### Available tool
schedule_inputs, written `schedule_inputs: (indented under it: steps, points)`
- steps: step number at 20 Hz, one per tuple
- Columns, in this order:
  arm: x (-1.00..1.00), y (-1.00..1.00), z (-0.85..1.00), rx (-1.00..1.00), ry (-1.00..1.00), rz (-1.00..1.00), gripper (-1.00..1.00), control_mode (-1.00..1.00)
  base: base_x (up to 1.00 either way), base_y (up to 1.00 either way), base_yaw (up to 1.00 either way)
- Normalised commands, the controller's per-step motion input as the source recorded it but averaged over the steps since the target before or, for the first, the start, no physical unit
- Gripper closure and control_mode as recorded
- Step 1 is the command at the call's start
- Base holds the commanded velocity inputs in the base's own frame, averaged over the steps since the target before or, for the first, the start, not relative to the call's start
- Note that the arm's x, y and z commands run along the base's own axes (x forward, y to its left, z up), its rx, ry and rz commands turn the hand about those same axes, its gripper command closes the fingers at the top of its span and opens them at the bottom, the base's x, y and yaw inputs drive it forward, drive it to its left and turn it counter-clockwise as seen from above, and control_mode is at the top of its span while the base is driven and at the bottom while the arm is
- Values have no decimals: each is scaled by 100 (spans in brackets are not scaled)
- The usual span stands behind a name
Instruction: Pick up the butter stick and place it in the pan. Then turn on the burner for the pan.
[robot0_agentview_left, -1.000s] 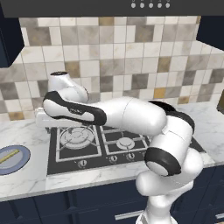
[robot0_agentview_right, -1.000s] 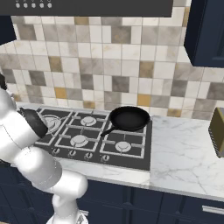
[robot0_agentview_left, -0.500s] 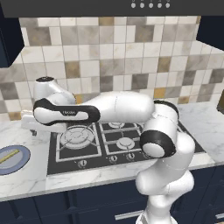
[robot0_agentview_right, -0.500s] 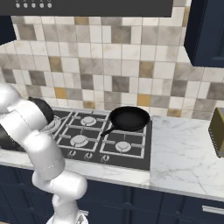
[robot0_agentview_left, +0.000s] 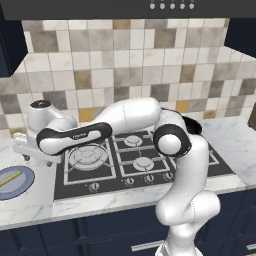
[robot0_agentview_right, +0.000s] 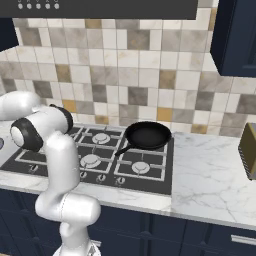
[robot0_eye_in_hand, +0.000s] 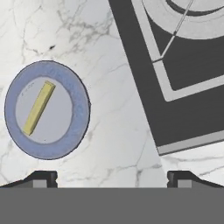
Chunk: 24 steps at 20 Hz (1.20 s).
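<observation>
The butter stick (robot0_eye_in_hand: 39, 108) is a thin pale yellow bar lying slanted on a round blue-grey plate (robot0_eye_in_hand: 81, 109); both also show at the left counter edge, butter stick (robot0_agentview_left: 10, 178) on plate (robot0_agentview_left: 24, 184). My gripper (robot0_eye_in_hand: 112, 179) hangs open above the marble between the plate and the stove, with nothing between its fingertips (robot0_eye_in_hand: 41, 178). In the left base view the gripper (robot0_agentview_left: 37, 159) sits just up and right of the plate. The black pan (robot0_agentview_right: 148, 135) rests on the stove's back right grate, handle pointing front-left. It covers the burner beneath it.
The black stovetop (robot0_eye_in_hand: 183, 87) lies right of the gripper, its large ringed burner (robot0_agentview_left: 88, 156) closest. A row of knobs (robot0_agentview_left: 127, 181) runs along the stove's front. A brown appliance (robot0_agentview_right: 248, 150) stands at the far right of the counter. The tiled wall closes the back.
The arm has swung left and stretched out low across the stove, carrying the hand to the counter beside the plate. The jaws stayed open. The pan has not moved.
</observation>
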Motion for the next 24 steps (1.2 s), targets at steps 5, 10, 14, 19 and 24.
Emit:
schedule_inputs:
  steps: [5, 10, 14, 19, 24]
  points:
    - [21, 53, -21, -3, 0, -7, -100, -100, 0, 0, 0]
    - [16, 46, -14, -2, 0, -4, -100, -100, 0, 0, 0]
    - [14, 43, -12, -1, 0, -3, -100, -100, 0, 0, 0]
    - [14, 32, -17, -1, 0, -2, -100, -100, 0, 0, 0]
    - [24, 4, -26, 0, 0, 0, -100, -100, 0, 0, 0]
